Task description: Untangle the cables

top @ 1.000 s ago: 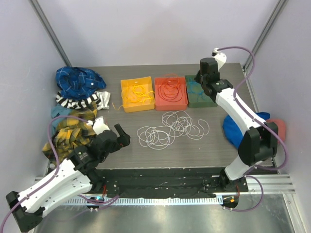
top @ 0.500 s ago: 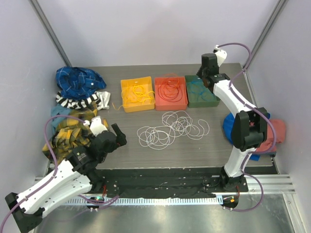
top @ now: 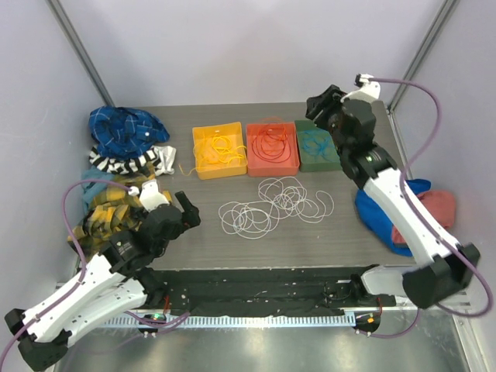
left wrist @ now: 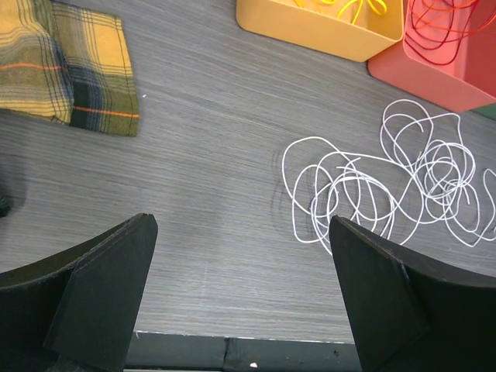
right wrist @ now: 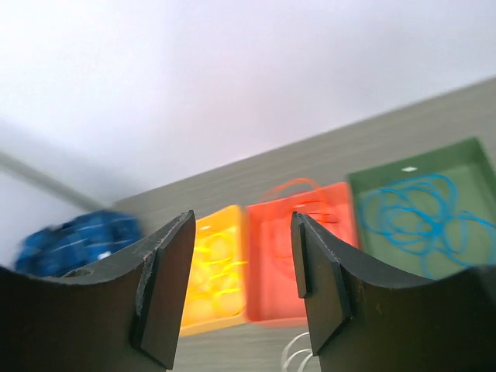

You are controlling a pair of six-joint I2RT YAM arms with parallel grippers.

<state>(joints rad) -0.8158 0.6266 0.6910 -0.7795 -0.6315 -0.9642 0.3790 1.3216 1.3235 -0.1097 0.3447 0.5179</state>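
A tangle of white cables (top: 275, 203) lies mid-table and shows at the right of the left wrist view as white cables (left wrist: 387, 186). Yellow cables lie in the yellow bin (top: 203, 167), red ones in the red bin (top: 271, 169), blue cables (right wrist: 411, 213) in the green bin (top: 318, 164). My left gripper (top: 184, 209) hovers low near the table's front left, open and empty (left wrist: 240, 232), with the white tangle ahead to its right. My right gripper (top: 322, 105) is raised over the back right near the green bin, open, nothing between its fingers (right wrist: 242, 232).
A pile of cloths sits at the left: blue (top: 124, 132), striped (top: 128, 160) and yellow plaid (top: 112, 205), the plaid also seen as a cloth (left wrist: 70, 70). A blue cloth (top: 387, 209) and a red one (top: 442, 205) lie at the right edge.
My right gripper has opened and its arm has swung up, staying near the green bin. The left arm has drawn back slightly to the left, still open.
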